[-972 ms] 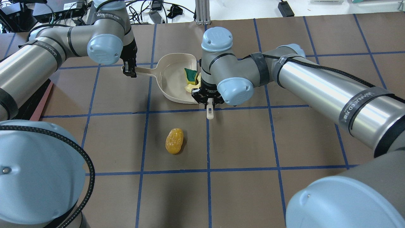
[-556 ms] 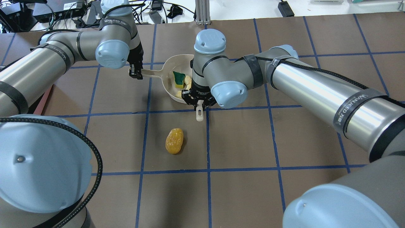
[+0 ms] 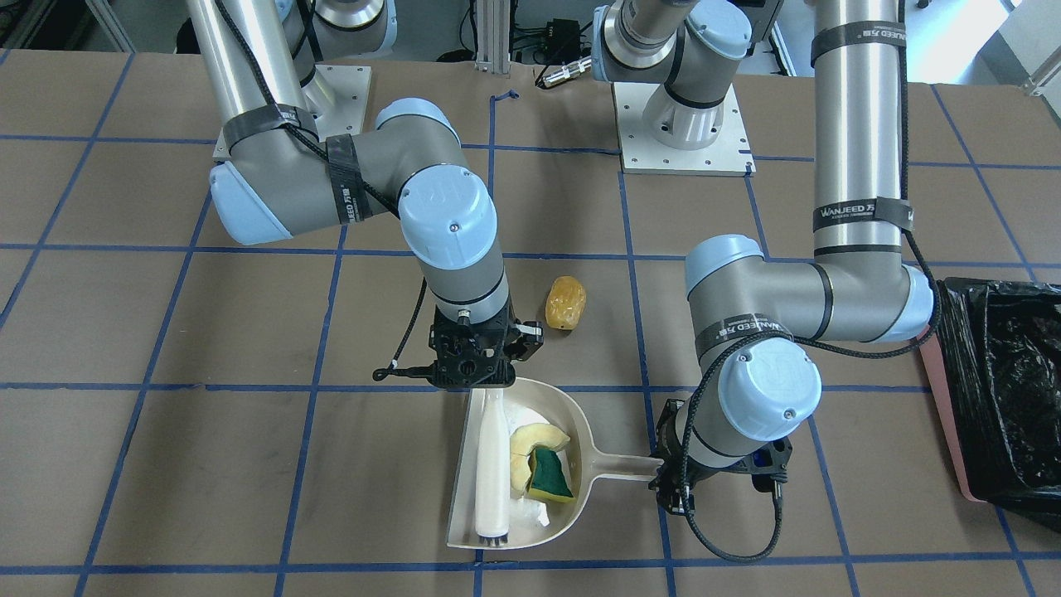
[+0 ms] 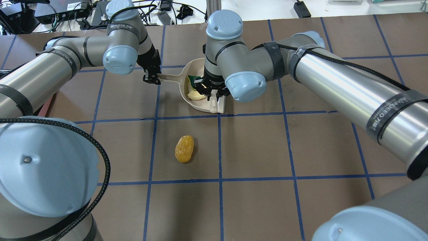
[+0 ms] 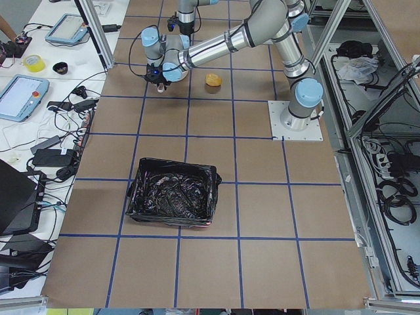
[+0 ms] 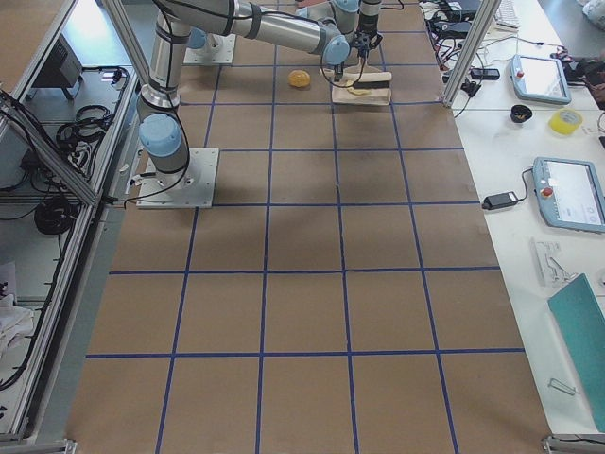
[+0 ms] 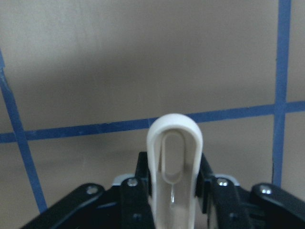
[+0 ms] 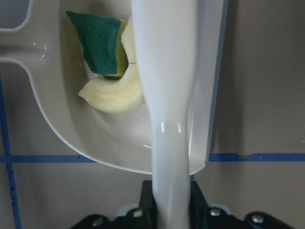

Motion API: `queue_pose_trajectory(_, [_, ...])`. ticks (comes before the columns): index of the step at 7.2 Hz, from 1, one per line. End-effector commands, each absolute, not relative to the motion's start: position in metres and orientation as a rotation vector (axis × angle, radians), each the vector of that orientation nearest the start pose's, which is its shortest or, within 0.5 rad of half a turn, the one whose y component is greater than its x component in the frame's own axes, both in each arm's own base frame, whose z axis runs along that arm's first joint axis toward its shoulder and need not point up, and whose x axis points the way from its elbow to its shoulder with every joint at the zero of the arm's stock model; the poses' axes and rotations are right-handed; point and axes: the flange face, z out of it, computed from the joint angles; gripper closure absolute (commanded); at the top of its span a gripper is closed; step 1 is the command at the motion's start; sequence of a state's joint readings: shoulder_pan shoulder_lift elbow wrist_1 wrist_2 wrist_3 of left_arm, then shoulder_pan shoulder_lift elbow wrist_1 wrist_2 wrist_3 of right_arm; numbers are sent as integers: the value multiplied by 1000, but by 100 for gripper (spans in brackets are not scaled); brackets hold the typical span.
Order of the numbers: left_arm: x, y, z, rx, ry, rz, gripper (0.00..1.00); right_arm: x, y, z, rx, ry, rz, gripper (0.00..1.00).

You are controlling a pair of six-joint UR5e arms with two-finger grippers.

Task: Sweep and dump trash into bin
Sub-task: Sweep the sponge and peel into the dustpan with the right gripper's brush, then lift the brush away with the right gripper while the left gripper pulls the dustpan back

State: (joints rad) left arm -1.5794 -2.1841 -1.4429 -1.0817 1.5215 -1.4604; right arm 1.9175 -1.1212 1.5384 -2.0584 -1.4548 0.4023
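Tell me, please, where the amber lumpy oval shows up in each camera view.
Exterior front-facing: amber oval just above centre, above the dustpan.
Overhead exterior: amber oval left of centre, below the dustpan.
Exterior left: amber oval near the top, at centre.
Exterior right: amber oval near the top, at centre.
Left wrist-mounted: not in it.
Right wrist-mounted: not in it.
Shared landmark: the beige dustpan.

The left tool (image 4: pixel 151 79) carried the dustpan (image 4: pixel 200 105) by its handle sideways toward the right arm. The right tool (image 4: pixel 211 92) drew the brush (image 4: pixel 213 107) away from the robot, and its tip ended short of the blue line (image 4: pixel 254 114). The sponge wedge (image 4: pixel 192 80) and crescent (image 4: pixel 195 96) slid toward the pan's handle end.
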Motion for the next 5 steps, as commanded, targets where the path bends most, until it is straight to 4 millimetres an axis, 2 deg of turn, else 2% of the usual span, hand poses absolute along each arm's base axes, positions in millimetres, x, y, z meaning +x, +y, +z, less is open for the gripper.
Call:
queue_pose_trajectory(1, [-144,-691,228,-2113,2386,57,100,301,-567,343,205,3009,-9,100])
queue_pose_trajectory(2, [-145,-690,234,-2127,2417,100,100,261,-576,354,293,2991,20,100])
queue_pose_trajectory(3, [-138,-689,245,-2151,2427,120,100,225,-586,355,266,3005,9,100])
queue_pose_trajectory(4, [-131,-690,257,-2175,2430,118,100,180,-596,353,234,3064,41,100])
queue_pose_trajectory(5, [-116,-686,276,-2200,2406,116,100,142,-601,358,255,3085,44,100])
